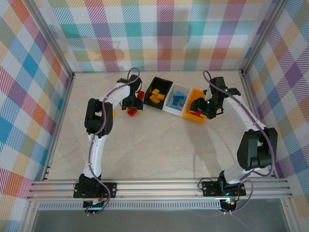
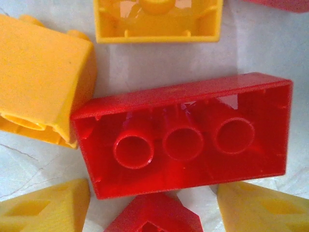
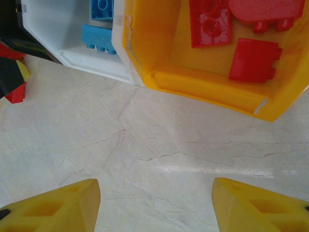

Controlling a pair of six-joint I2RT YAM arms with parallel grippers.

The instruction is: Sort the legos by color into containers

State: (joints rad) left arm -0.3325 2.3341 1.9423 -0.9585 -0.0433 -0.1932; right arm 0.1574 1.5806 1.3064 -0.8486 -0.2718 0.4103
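Three bins stand in a row at the back: a black bin (image 1: 166,86) holding yellow-orange legos (image 1: 155,95), a white bin (image 1: 170,107) holding blue legos (image 1: 178,100), and an orange-yellow bin (image 1: 194,92) holding red legos (image 3: 208,21). My left gripper (image 1: 131,107) hangs low and open over loose legos left of the black bin. A large red lego (image 2: 183,140) lies studs-down just ahead of its yellow fingertips (image 2: 43,208); a second red lego (image 2: 154,215) sits between them. My right gripper (image 3: 157,208) is open and empty over bare table just before the orange-yellow bin (image 3: 203,87).
Yellow legos (image 2: 43,77) lie left of and beyond the large red one. Another red lego (image 1: 140,95) rests against the black bin, and a yellow one (image 1: 114,112) lies by the left arm. Checked walls and metal rails enclose the table.
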